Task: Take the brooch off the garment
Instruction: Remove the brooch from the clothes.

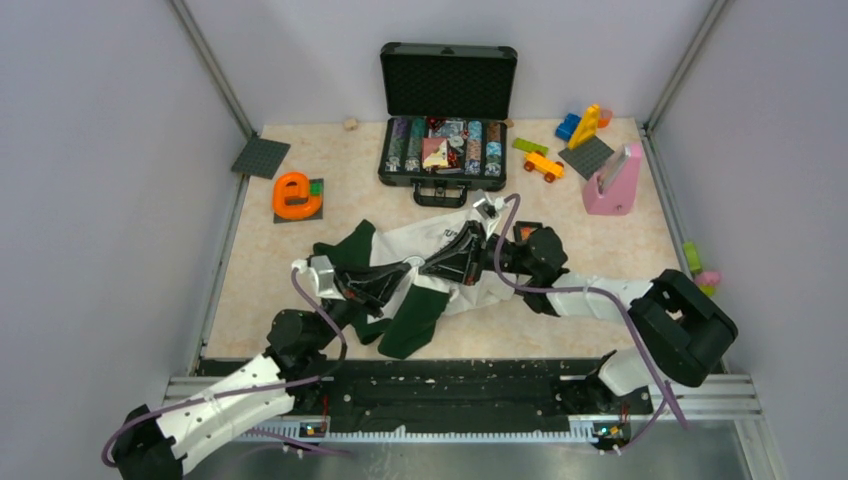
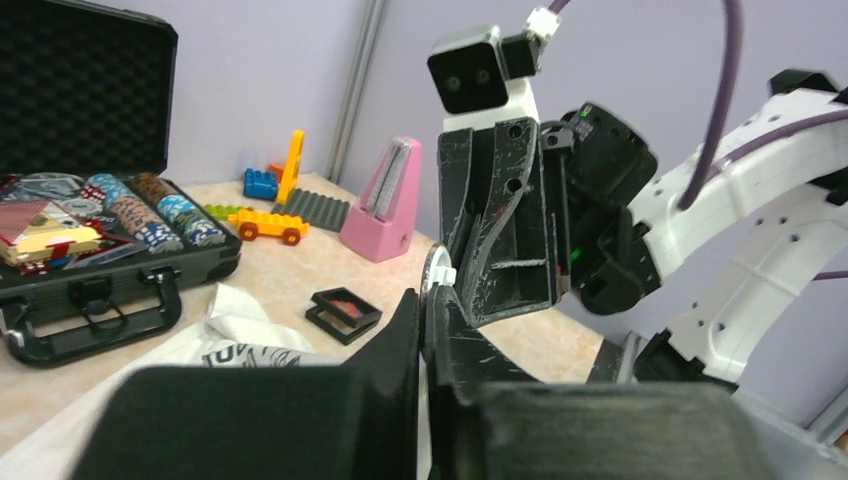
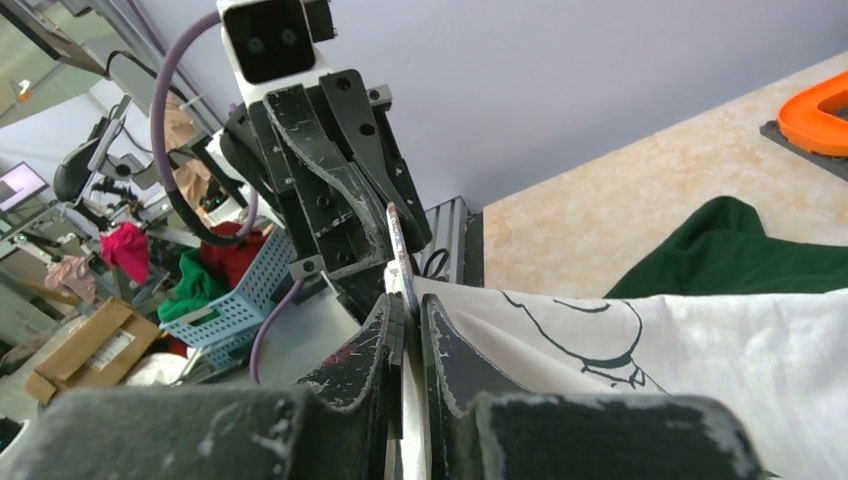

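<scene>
Only the orange letter "e" (image 1: 290, 196) reads; print on the garment (image 3: 700, 350) is illegible.

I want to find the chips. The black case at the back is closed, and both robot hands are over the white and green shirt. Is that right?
Not quite. The black case is open, with its lid standing up; the top view shows it. The left gripper and right gripper are indeed over the white and green shirt.

Beige table (image 1: 260, 270), garment (image 1: 412, 318), open case (image 1: 447, 85), orange letter (image 1: 292, 195), metronome (image 1: 615, 185)
</scene>
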### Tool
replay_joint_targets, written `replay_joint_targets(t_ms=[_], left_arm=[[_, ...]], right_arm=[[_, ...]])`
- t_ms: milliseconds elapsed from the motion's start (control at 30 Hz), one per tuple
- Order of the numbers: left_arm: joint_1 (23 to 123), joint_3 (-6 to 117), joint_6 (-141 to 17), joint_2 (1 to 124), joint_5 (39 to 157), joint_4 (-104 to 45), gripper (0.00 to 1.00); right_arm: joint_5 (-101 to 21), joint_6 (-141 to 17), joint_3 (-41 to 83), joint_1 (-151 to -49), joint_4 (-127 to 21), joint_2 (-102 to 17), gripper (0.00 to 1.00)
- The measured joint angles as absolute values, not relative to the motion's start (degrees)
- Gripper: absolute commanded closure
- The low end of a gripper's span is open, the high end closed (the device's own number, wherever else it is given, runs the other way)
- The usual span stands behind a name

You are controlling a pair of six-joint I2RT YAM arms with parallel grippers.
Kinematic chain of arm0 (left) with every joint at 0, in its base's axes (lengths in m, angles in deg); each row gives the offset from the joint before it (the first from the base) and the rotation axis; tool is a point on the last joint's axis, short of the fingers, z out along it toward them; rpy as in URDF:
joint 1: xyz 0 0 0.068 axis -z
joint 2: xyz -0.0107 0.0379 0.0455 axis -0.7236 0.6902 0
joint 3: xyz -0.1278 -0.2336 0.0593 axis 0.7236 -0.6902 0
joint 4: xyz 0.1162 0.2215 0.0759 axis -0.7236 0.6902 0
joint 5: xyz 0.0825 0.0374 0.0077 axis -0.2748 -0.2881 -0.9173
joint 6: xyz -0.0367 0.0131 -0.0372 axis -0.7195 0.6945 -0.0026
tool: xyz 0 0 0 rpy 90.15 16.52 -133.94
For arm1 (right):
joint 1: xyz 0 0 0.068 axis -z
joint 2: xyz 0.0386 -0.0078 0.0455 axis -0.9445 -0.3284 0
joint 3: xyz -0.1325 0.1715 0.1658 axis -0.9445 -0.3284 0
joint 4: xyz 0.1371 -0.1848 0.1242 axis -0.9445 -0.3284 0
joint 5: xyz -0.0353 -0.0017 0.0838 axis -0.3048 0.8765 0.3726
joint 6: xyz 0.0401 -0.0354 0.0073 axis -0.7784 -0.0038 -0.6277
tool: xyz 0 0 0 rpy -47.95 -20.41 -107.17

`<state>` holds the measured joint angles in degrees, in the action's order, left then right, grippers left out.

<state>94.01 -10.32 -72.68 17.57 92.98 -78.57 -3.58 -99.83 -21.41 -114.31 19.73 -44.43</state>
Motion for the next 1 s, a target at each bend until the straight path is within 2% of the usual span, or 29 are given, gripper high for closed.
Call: replay_joint_targets(t_ms=[67,200,333,400,467,567,733,933,1000], left_arm=[[94.0,-8.3,-72.0,16.2,93.0,-73.4,0.74],[94.0,-6.0,-71.1,13.6,93.0,-66.9,0.63],[93.8,-3.8,-71.3,12.1,92.5,-61.2,0.38],[93.2,-1.1,-72.3,12.5,91.9,-56.1,0.33],[91.5,3.6,-73.7,14.3,93.0,-49.7,0.14],[84.8,13.6,-75.8,20.8,100.6,-41.9,0.07],[71.9,20.9,-80.0,29.2,117.8,-40.3,0.14],[71.0,20.6,-81.5,31.4,130.1,-41.5,0.27],[71.0,20.5,-81.6,31.4,133.4,-43.5,0.37]], right_arm=[[-2.7,-99.1,-20.8,-113.4,15.6,-42.7,1.0],[0.2,-94.2,-19.1,-110.5,3.0,-37.6,1.0],[3.9,-87.0,-15.0,-106.1,-13.7,-34.1,1.0],[5.6,-83.0,-11.6,-104.7,-21.9,-33.9,1.0],[7.5,-78.3,-7.0,-104.0,-31.5,-34.1,1.0],[9.2,-70.9,1.4,-103.8,-45.0,-36.0,1.0],[12.3,-62.5,10.5,-102.2,-59.6,-38.6,1.0],[18.0,-59.1,13.6,-99.7,-68.3,-40.1,1.0],[19.9,-59.1,14.3,-99.6,-69.2,-40.6,1.0]])
